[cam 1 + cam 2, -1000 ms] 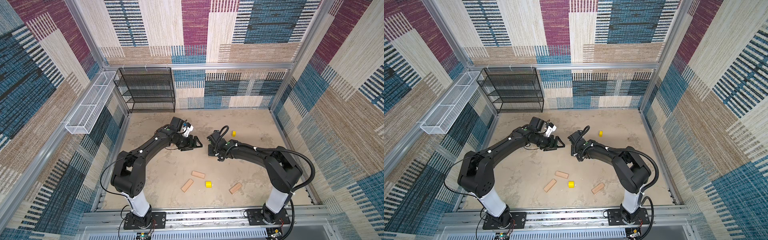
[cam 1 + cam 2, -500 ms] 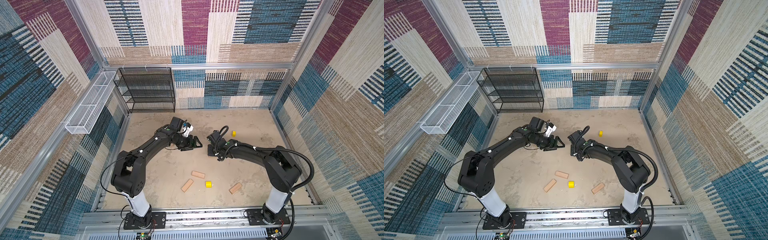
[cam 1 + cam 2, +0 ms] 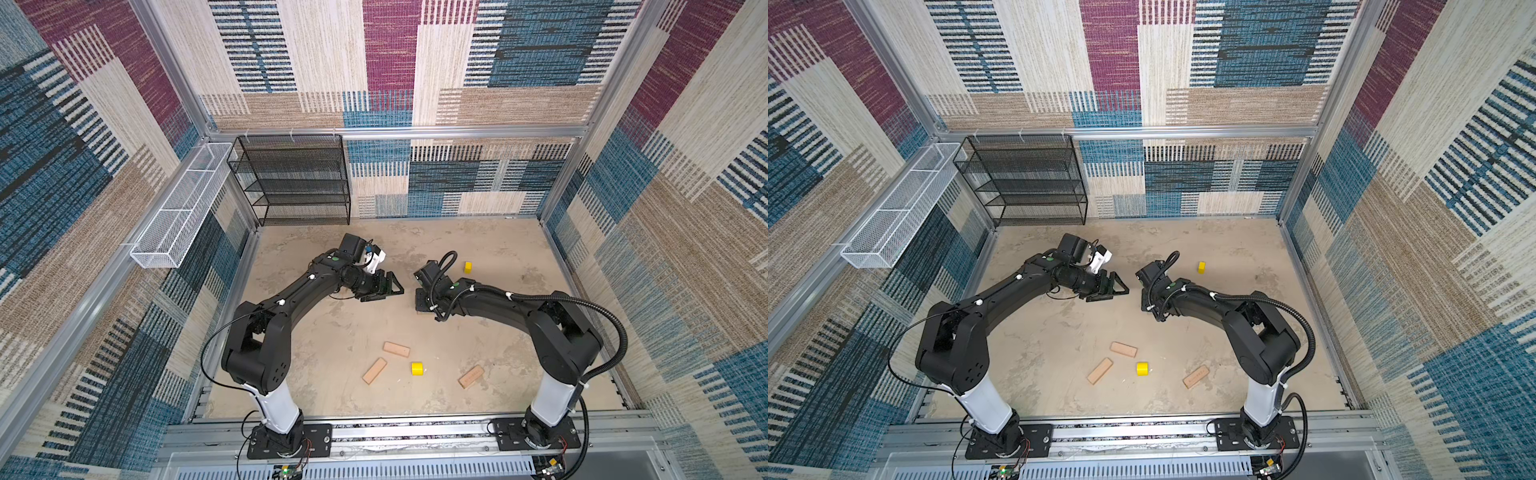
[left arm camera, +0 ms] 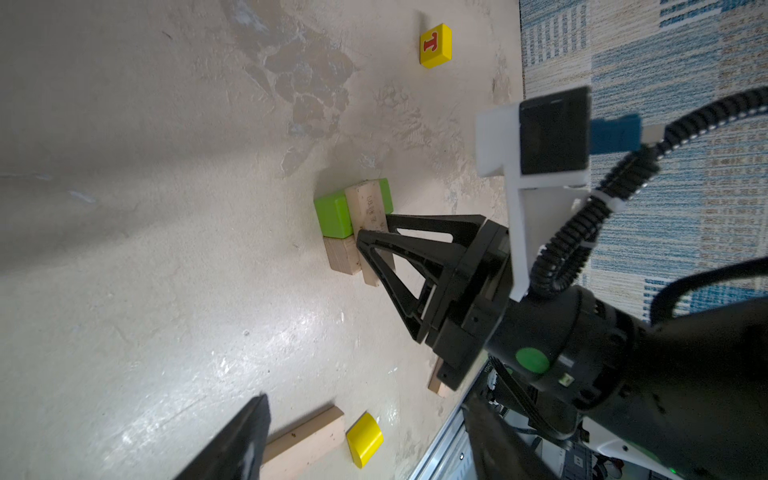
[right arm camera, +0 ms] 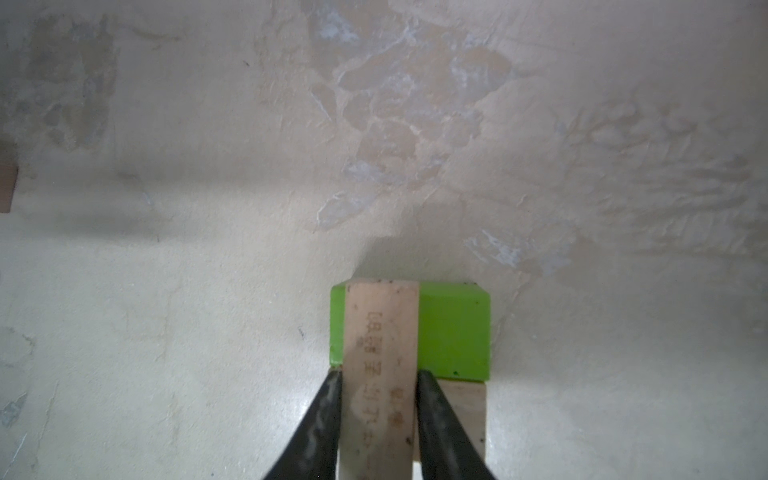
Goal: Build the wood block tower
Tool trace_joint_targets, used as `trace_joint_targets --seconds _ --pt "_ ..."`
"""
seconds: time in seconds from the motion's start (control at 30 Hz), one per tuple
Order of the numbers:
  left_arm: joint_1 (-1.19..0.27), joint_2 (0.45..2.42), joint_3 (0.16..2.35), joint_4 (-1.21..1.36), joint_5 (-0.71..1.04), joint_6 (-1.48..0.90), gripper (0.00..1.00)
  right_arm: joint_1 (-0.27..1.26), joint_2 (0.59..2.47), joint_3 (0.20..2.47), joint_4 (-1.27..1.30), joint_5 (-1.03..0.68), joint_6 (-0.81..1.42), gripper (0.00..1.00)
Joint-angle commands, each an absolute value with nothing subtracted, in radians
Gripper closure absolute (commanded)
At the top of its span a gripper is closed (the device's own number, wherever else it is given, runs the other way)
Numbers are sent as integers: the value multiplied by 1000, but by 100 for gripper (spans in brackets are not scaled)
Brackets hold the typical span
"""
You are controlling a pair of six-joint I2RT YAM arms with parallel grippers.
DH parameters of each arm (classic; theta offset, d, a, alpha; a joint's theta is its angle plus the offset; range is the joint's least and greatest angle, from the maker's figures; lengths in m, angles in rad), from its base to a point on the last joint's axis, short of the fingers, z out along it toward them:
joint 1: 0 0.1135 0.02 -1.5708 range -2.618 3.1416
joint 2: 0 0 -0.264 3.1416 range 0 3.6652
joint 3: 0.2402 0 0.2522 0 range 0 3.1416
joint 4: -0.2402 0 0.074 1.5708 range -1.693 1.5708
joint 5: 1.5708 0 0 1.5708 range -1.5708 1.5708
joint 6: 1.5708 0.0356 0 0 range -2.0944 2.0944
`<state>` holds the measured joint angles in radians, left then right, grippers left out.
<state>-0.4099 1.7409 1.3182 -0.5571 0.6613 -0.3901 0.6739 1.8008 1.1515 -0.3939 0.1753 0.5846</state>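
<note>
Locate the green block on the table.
In the right wrist view, the green block lies under the plank that the right gripper clamps, beside a plain wooden block.

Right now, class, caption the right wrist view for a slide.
Jaws grip a tan plank lying over the green brick.

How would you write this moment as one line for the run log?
right claw: shut on tan plank | plank: lying across green brick and tan block | left claw: open, empty

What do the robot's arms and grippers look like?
The left arm and right arm are black with white base segments and green wrist dots. A corrugated black cable runs along the right arm. The left gripper and right gripper have black triangular open-frame fingers.
</note>
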Motion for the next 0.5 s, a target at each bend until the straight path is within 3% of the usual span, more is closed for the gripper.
trace_joint_targets --seconds 0.0,0.27,0.47 --pt "-408 1738 1319 -560 684 -392 21 675 1801 1158 -391 169 581 67" --pt "-408 1743 1320 -559 684 -394 21 675 1800 1155 -390 166 586 65" --pt "-407 1741 1319 -559 684 -393 21 674 1799 1158 -390 163 588 69"
